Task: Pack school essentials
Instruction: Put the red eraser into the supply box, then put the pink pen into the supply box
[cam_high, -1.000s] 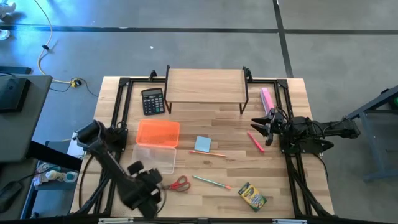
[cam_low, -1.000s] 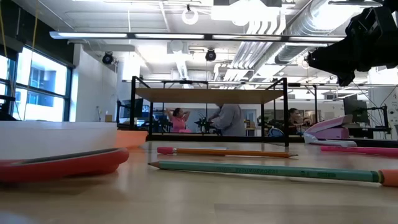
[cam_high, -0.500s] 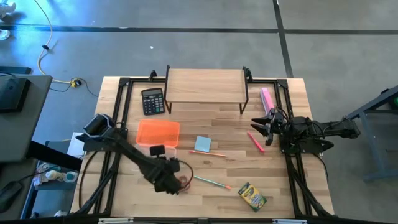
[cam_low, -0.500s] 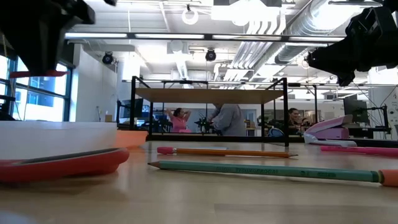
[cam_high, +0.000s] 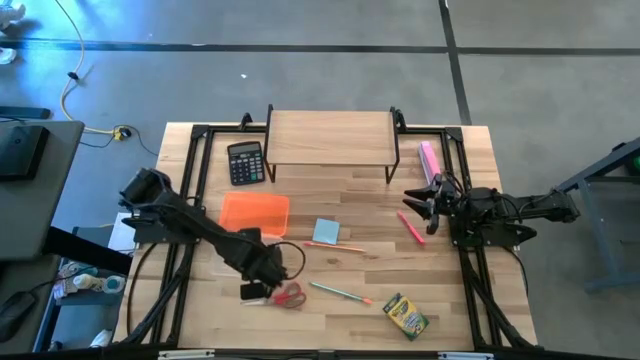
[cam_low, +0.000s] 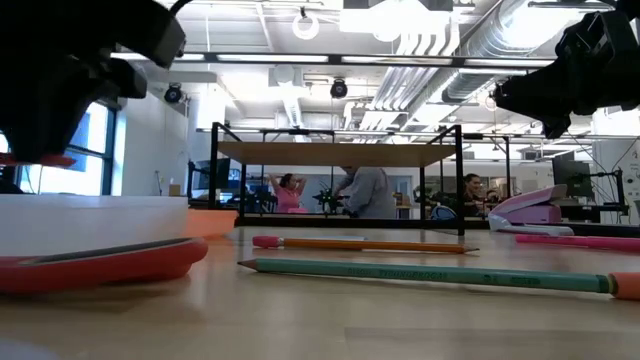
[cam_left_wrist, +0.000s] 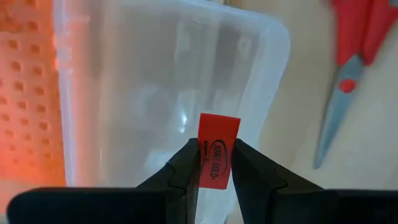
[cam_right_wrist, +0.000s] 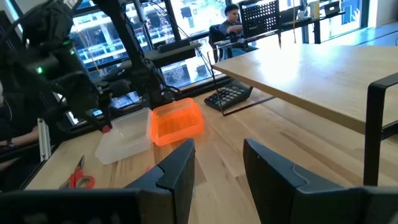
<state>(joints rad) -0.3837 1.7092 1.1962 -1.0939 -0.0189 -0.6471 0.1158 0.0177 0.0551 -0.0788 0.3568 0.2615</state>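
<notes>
the left gripper (cam_left_wrist: 214, 163) hangs over the clear box (cam_left_wrist: 168, 81), fingers clamped on the tiny red eraser (cam_left_wrist: 217, 149). scissors (cam_high: 288, 295) lie just beside, orange lid (cam_high: 254, 213) behind. right gripper (cam_right_wrist: 217, 163), fingers parted and empty, waits near the worktop (cam_high: 350, 190) edge by the pink pen (cam_high: 410, 227).

Clear glossy plastic box (cam_left_wrist: 161, 93) (faintly frosted), matt red eraser (cam_left_wrist: 217, 149), pale wood table (cam_high: 350, 200).

High view looks straight down; low view skims level across the table (cam_high: 350, 200).
</notes>
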